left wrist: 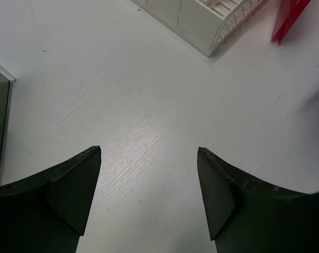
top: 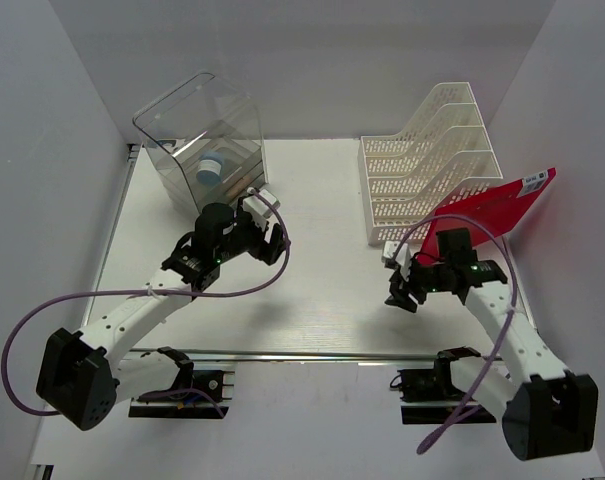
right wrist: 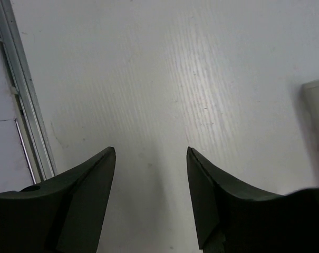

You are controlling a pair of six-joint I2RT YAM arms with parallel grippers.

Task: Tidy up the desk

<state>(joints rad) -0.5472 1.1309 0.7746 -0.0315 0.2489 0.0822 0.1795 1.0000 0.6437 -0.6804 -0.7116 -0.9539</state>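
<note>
The desk (top: 322, 290) is a flat white tabletop with a silver rail (top: 312, 355) along its near edge. My left gripper (top: 272, 240) is open and empty above the desk's left-middle, just in front of the clear drawer box (top: 204, 150). In the left wrist view its gripper (left wrist: 148, 153) spans bare desk (left wrist: 143, 95). My right gripper (top: 400, 290) is open and empty over the desk, in front of the white file rack (top: 427, 165). In the right wrist view its gripper (right wrist: 151, 150) spans bare desk (right wrist: 148, 68).
The clear box holds a blue and white item (top: 210, 170). A red folder (top: 492, 208) leans just in front of the rack; rack corner (left wrist: 201, 21) and folder (left wrist: 288, 18) show in the left wrist view. The rail (right wrist: 22, 95) shows in the right wrist view.
</note>
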